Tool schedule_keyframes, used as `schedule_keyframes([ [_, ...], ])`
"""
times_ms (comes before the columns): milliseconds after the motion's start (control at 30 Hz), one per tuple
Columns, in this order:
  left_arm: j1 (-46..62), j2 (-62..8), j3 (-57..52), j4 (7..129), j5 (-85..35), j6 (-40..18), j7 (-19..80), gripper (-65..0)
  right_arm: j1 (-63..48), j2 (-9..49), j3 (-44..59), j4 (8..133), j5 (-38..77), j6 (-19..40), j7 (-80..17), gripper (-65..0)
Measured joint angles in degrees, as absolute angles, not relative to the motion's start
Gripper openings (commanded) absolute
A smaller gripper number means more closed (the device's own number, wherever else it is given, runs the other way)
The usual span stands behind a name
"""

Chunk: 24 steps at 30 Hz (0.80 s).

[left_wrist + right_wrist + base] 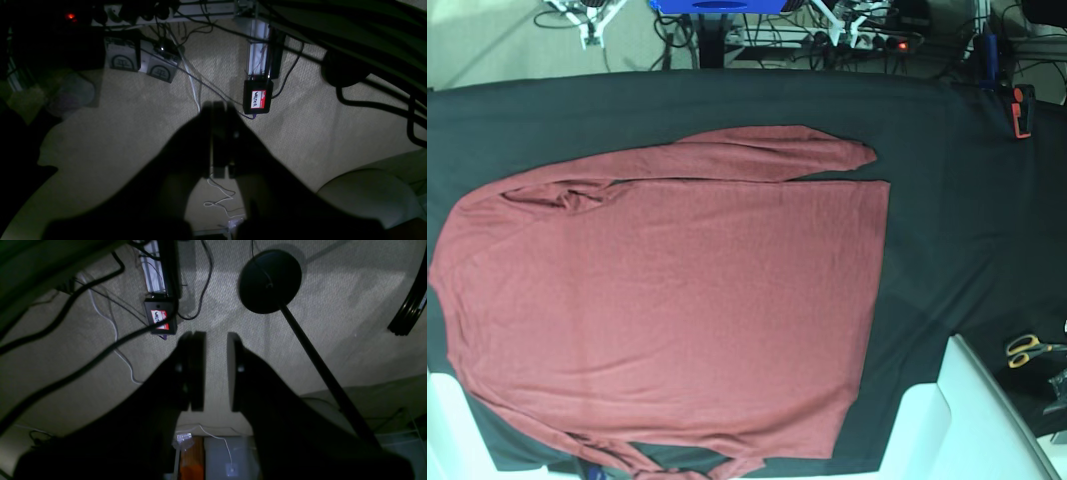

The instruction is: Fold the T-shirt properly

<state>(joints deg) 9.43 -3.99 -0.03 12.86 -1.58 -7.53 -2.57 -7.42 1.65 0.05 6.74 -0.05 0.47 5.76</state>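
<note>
The brick-red T-shirt (667, 300) lies spread flat on the black tablecloth (967, 200) in the base view. One long sleeve (777, 150) is folded along its far edge, and the other sleeve (657, 465) runs along the near edge. Neither gripper touches the shirt. In the left wrist view my left gripper (218, 106) is shut with nothing in it, hanging over beige carpet. In the right wrist view my right gripper (215, 336) is open with an empty gap, also over the carpet. No fabric shows in either wrist view.
Yellow-handled scissors (1027, 348) lie at the table's right edge, and a red and black tool (1020, 110) lies at the far right. White panels rise at the near edge. On the floor are cables, a name-tag box (257, 98) and a round black stand base (270, 280).
</note>
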Motion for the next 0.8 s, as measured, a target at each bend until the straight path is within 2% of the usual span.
schedule_keyframes([
  [167,9.4,-4.0,-0.1,12.9,-1.6,-7.5,-2.6,-65.0,-7.6,1.7,0.1,6.7,-0.1,0.5,5.2,-55.5],
  [267,9.9,-4.0,0.0,13.7,-1.6,-7.5,-2.6,-65.0,-7.5,1.7,0.1,6.8,0.0,0.5,5.5,-65.0],
  [300,10.6,-4.0,0.0,14.9,-1.6,-7.5,-2.7,-65.0,-7.6,1.7,0.1,6.8,0.0,0.5,5.5,-65.0],
  [500,21.7,-5.9,0.0,32.6,-1.7,-7.7,-2.6,-65.0,-14.8,2.1,0.1,13.6,-0.1,0.5,3.7,-64.4],
  [667,29.1,-8.7,-1.1,45.5,-1.6,-7.5,-2.2,-65.0,-27.2,3.8,0.5,38.6,-0.3,-0.2,-7.5,-64.4],
  [767,32.5,-8.4,-5.9,52.3,-1.5,-7.6,-2.5,-65.0,-33.5,2.9,6.6,58.0,0.1,0.6,-16.3,-64.4],
  [800,34.0,-8.3,-7.7,54.8,-1.7,-7.8,-2.4,-65.0,-35.4,2.5,8.8,64.1,0.1,0.5,-22.0,-64.4],
])
